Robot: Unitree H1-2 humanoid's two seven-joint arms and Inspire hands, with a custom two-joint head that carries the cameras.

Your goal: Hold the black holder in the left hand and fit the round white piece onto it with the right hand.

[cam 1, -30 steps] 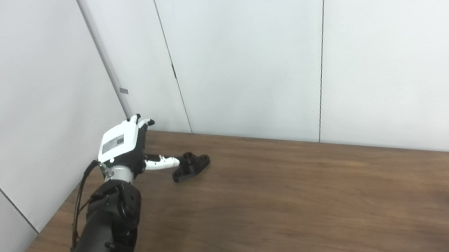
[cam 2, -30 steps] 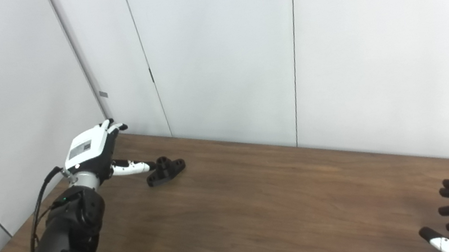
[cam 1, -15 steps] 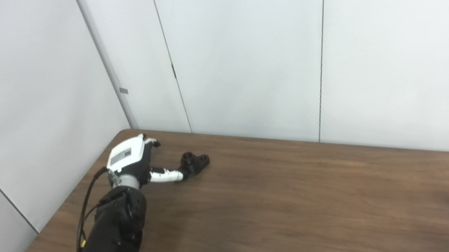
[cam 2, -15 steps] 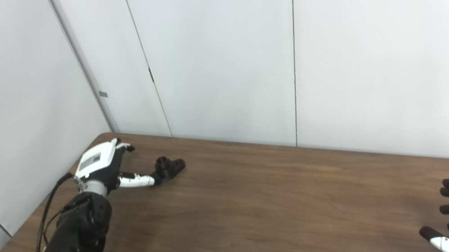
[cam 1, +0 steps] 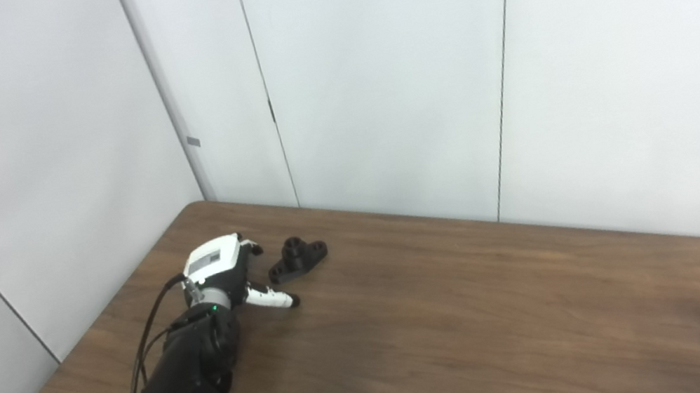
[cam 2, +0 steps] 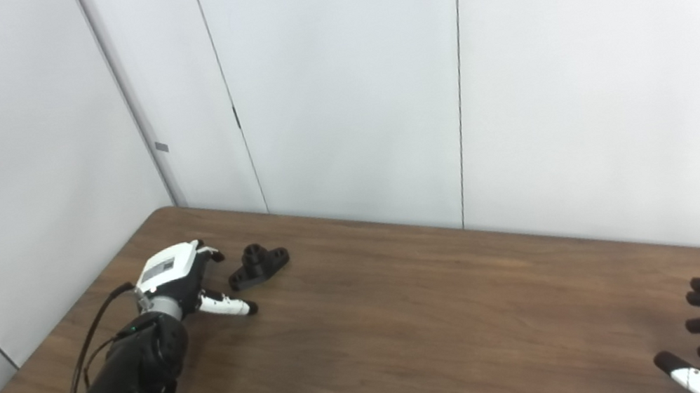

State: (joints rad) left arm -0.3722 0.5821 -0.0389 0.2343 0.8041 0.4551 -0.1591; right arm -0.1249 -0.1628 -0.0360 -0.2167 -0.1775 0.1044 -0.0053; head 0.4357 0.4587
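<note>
Desk (cam 1: 456, 321): brown wood-grain | on it: black holder (cam 1: 297, 258), lying just beyond left-hand fingers (cam 1: 252, 248)

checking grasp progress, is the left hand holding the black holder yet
No, the holder lies on the table, with the open left hand beside it and nothing closed on it.

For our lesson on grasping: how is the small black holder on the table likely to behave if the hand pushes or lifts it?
The black holder looks moulded and solid, so probably stiff. It lies flat on a wide base with a short round boss, so it should slide on the smooth table rather than roll or tip. Being small, it is likely light, and the open left hand beside it could nudge it away.
</note>
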